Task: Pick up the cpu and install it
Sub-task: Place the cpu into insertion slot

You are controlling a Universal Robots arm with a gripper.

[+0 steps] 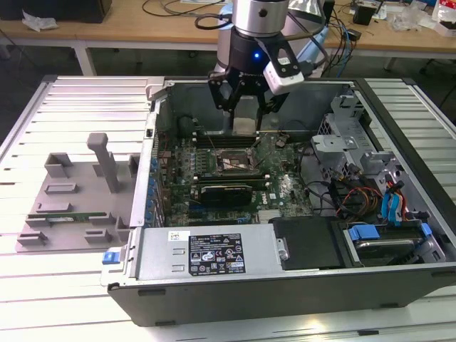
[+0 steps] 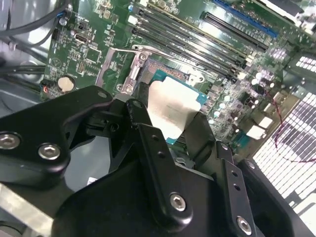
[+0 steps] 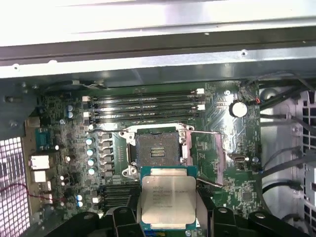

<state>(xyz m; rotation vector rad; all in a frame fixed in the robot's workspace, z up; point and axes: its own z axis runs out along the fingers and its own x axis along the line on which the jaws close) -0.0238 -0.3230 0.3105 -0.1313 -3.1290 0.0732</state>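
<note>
Clock: read on the exterior view, 12 at the far edge, 9 at the exterior view's left.
Table: you have a pale slatted table carrying everything.
Case: the open computer case lies on its side at the table's centre, its inside facing up at you.
Motherboard: the green motherboard covers the case floor from the centre toward 10 o'clock.
Power supply: a grey power supply with a printed label sits against the case wall at 6 o'clock.
Drive bay: at 4 o'clock you see a metal drive bay with blue and red cables.
Fixture: a grey plastic fixture rests on the table at 9 o'clock, just beside the case, and a long green memory stick lies in it.
Gripper: your gripper hangs inside the case at 12 o'clock. Its black fingers are part open, holding 2 opposite edges of the chip.
Memory slots: 4 long slots run side by side, just beside the socket.
Socket: the black socket lies open, its metal frame and lever wire around it. In the exterior view it is at 6 o'clock of the gripper.
Cpu: the cpu is clamped flat, silver top toward the first wrist view. It is just beside the socket there, near it but not yet seated.
Coin cell: a round silver battery sits on the board near the slots' ends.
</note>
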